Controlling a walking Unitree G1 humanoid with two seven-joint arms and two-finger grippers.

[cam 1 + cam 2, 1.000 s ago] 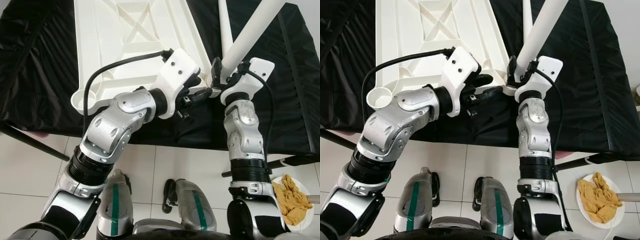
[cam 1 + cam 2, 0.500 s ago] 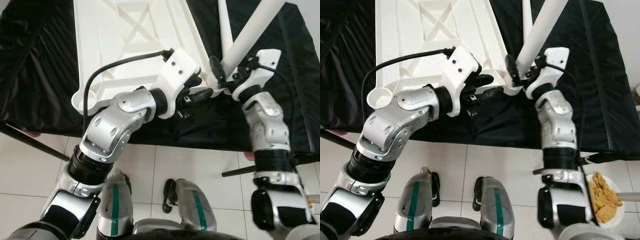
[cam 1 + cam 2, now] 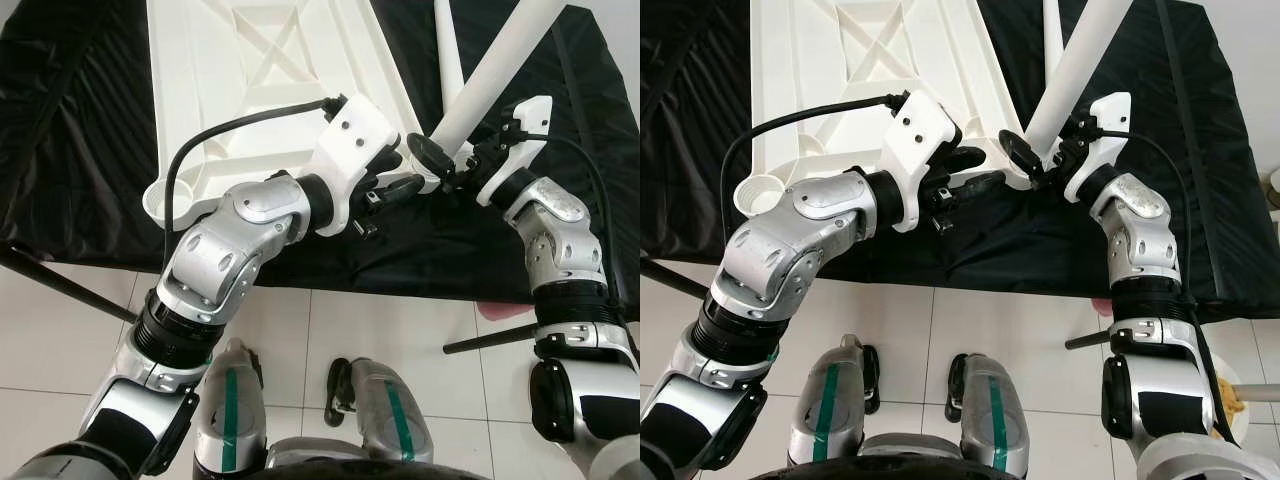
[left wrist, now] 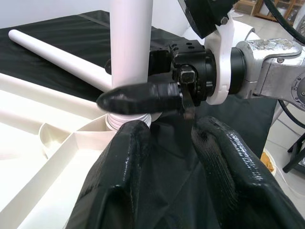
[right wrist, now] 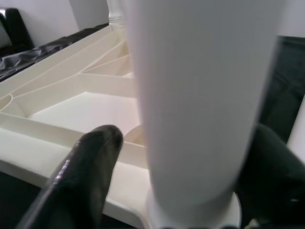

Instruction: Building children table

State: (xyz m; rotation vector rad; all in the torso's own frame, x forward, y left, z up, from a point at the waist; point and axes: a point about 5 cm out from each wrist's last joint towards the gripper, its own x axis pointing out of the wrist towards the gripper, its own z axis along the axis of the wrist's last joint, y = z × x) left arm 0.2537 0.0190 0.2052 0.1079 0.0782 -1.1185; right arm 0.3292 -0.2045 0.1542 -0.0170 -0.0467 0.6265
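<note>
The right gripper [image 3: 447, 160] was open around a white table leg [image 3: 487, 75] standing in the near right corner socket of an upturned white tabletop [image 3: 260, 80] on a black-draped table [image 3: 80, 150]. The left gripper [image 3: 392, 178], fingers slightly parted and empty, hovered just beside that corner.

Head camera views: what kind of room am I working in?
Probably a home room used as an assembly spot: pale tiled floor, a black cloth-covered table, and an upturned white plastic tabletop on it.
</note>
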